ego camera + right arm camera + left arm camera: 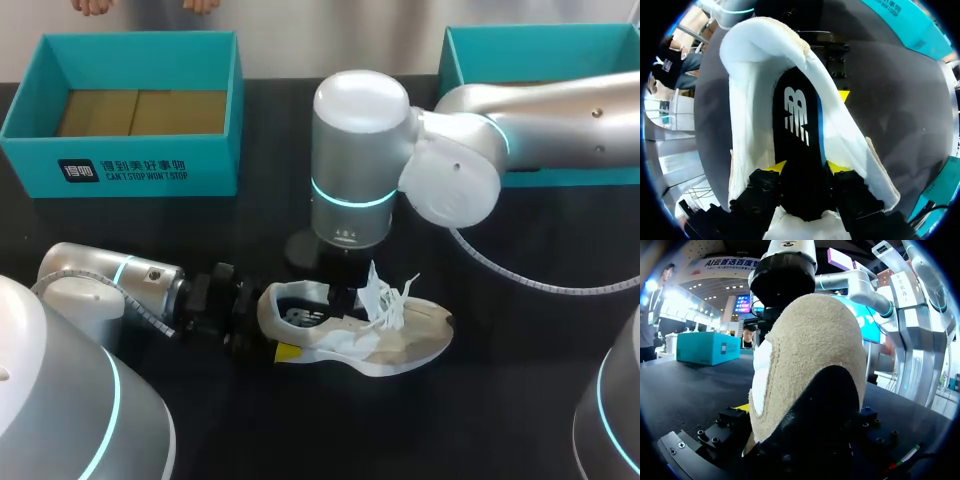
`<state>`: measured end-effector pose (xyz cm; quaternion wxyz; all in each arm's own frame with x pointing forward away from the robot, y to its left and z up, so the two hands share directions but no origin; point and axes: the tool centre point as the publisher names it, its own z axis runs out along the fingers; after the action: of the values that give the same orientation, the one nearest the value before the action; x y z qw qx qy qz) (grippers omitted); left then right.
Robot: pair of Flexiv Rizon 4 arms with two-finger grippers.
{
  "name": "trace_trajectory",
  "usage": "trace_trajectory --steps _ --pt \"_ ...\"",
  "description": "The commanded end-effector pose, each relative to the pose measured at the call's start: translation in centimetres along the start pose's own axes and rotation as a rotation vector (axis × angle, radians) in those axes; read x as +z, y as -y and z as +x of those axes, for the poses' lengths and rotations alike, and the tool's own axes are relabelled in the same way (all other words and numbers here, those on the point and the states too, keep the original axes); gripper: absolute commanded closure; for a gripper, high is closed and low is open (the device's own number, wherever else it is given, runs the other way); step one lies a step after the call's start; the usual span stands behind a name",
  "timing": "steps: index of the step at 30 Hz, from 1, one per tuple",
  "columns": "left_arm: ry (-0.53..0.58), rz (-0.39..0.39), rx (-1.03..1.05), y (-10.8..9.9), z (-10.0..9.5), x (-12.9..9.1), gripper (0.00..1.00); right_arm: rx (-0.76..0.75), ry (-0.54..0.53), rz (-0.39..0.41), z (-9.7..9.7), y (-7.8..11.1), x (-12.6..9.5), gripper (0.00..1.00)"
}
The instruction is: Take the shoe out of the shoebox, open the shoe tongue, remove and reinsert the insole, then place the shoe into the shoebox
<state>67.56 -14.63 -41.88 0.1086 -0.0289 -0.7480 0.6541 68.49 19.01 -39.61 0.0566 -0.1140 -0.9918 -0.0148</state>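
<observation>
The sneaker point(400, 345) sits on the table, well apart from the shoebox point(140, 170). The left gripper point(268, 328) clamps its heel. The right gripper point(804, 169) pinches the black insole point(796, 117) between its 2 fingers. The insole step appears to be in hand. Next, the insole likely needs a straight slide along the shoe, with the heel braced.
</observation>
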Motion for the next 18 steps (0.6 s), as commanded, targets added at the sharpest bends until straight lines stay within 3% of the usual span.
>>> trace_trajectory --steps 1,5,18 --pt "0.001 0.0 0.001 0.1 0.1 0.0 1.0 -0.003 -0.04 0.025 0.0 -0.7 1.1 0.56" --pt "0.001 0.0 0.001 0.1 0.1 0.0 1.0 0.007 -0.048 0.025 0.8 -0.1 1.0 0.63" --pt "0.001 0.0 0.001 0.1 0.1 0.0 1.0 0.014 -0.045 -0.015 2.2 0.4 0.3 0.64"
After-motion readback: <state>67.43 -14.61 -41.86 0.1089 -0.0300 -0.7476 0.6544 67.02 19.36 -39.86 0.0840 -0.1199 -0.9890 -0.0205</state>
